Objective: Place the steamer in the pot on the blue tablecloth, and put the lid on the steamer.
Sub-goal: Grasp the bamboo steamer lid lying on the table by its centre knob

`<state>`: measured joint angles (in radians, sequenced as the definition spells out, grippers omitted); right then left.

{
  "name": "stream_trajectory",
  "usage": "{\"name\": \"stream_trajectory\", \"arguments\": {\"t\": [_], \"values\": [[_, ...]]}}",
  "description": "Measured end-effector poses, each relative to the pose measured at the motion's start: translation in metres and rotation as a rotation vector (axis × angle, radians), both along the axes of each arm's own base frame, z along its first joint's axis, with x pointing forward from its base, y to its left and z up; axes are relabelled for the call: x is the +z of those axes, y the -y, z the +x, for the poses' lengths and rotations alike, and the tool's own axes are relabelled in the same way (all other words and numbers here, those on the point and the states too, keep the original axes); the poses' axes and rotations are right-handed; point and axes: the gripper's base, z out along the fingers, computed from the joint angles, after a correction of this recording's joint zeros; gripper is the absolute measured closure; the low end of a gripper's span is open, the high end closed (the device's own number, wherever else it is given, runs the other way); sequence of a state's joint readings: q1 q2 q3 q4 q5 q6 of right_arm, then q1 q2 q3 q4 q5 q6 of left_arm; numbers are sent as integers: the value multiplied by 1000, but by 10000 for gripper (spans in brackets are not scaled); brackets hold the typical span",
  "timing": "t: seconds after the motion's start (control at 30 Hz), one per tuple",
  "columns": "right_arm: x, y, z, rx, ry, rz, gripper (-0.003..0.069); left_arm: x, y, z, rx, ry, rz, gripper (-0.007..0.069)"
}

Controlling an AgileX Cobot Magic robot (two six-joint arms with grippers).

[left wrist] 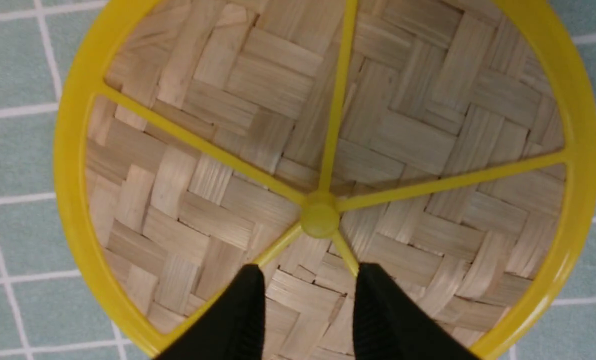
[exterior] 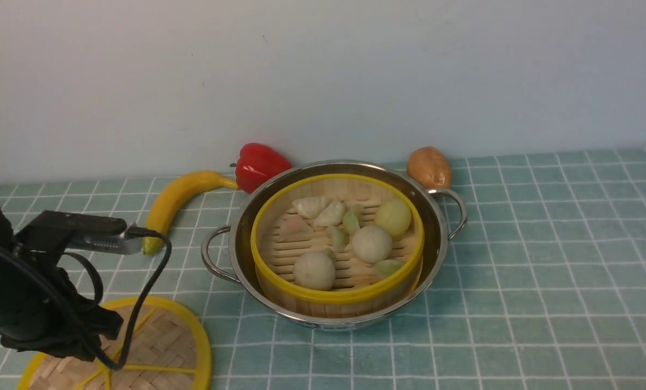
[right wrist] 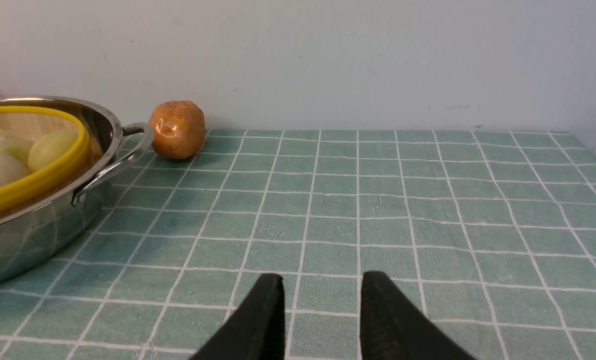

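The steamer (exterior: 334,295), a bamboo basket with a yellow rim and pale buns and dumplings inside, sits in the shiny pot (exterior: 437,222) on the blue tablecloth (exterior: 545,271). The lid (exterior: 166,336) lies flat on the cloth at the front left, apart from the pot. My left gripper (left wrist: 308,272) is open and empty just above the lid (left wrist: 218,115), its fingertips near the yellow hub (left wrist: 319,220). My right gripper (right wrist: 322,280) is open and empty over bare cloth to the right of the pot (right wrist: 28,240). It is out of the front view.
A banana (exterior: 179,197) and a red pepper (exterior: 258,165) lie behind the pot on the left. A potato (exterior: 430,167) sits behind it on the right, near the wall, and shows in the right wrist view (right wrist: 177,129). My left arm (exterior: 36,303) covers part of the lid.
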<state>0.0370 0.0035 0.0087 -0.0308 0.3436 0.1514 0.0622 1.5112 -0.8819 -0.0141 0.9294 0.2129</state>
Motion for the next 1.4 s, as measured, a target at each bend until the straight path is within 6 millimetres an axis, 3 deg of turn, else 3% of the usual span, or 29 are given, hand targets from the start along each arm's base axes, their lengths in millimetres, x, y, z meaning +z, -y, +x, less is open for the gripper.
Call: {"name": "stream_trajectory", "arguments": {"t": [0.13,0.3,0.63,0.8,1.07,1.2,1.3,1.33,1.4], "values": [[0,0,0,0,0,0,419,-22,0,8,1,-64,-5,382],[0,0,0,0,0,1,419,-36,-1,15,1,-68,-5,382],[0,0,0,0,0,3,419,-38,0,18,5,-56,-10,386],[0,0,0,0,0,3,419,-38,0,18,5,-53,-9,503],[0,0,0,0,0,3,419,-42,-1,22,-4,-96,-8,507],[0,0,0,0,1,3,419,-28,-2,25,-25,-116,5,507],[0,0,0,0,1,3,419,21,-6,34,-54,-21,53,507],[0,0,0,0,1,3,419,24,-6,34,-55,-8,54,507],[0,0,0,0,1,3,419,71,-5,38,-62,130,54,507]]}}
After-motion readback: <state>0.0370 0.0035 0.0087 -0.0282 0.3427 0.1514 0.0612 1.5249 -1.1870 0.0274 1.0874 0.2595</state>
